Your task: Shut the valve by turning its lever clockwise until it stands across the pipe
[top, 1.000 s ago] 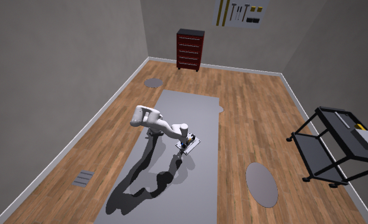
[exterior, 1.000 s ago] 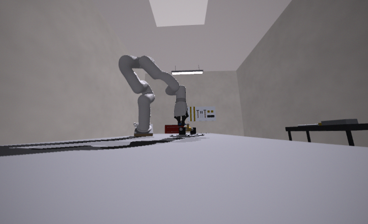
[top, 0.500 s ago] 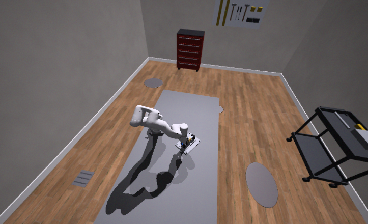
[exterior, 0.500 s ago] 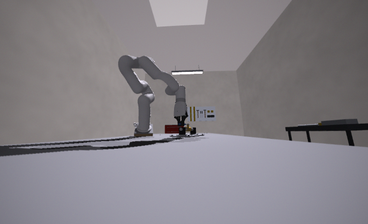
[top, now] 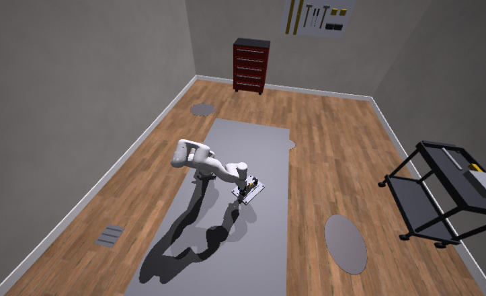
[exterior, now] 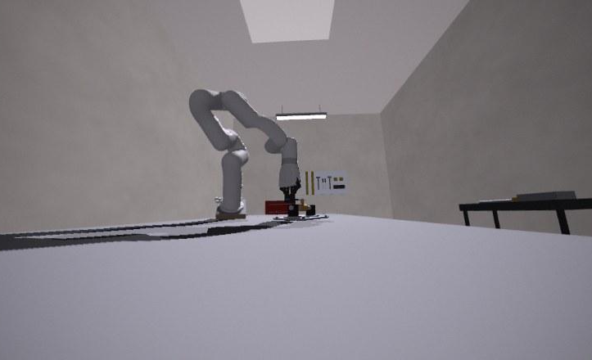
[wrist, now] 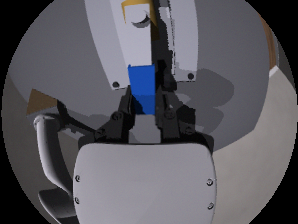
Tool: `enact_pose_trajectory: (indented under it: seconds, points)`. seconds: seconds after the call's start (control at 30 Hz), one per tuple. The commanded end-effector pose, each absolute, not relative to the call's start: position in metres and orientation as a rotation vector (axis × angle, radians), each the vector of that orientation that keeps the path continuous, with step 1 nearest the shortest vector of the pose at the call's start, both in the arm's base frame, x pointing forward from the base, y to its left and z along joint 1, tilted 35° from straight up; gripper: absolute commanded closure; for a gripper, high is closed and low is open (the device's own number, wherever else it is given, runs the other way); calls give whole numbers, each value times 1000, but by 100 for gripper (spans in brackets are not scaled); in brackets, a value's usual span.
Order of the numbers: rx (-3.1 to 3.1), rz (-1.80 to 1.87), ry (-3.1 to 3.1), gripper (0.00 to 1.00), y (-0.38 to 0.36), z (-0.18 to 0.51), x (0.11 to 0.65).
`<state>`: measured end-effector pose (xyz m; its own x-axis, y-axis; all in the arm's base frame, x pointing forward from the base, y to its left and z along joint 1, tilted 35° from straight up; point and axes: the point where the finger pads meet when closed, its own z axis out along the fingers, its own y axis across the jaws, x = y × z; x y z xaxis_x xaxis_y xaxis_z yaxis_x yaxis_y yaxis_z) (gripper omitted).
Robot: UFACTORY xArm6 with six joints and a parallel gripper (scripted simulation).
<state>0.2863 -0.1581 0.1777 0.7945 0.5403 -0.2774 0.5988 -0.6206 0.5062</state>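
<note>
The valve sits on a small grey baseplate [top: 248, 189] on the grey table mat. My gripper [wrist: 144, 93] points straight down and is shut on the blue end of the lever, one black finger on each side. In the exterior view the gripper [exterior: 290, 193] stands just above the valve [exterior: 298, 209]. The lever lies in line with the pipe.
The arm's base [top: 200, 173] stands on the mat left of the baseplate. A red drawer cabinet [top: 251, 65] is at the far wall. A black cart [top: 454, 191] is at the right. Round grey floor patches [top: 345, 243] lie beside the mat.
</note>
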Motion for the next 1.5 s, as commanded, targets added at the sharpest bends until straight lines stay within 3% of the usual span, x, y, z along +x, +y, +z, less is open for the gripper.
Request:
enact_pose_trajectory:
  seconds: [0.0, 1.47]
  points:
    - [2403, -113, 797, 100, -155, 176, 284]
    - [2480, -14, 493, 100, -139, 164, 274]
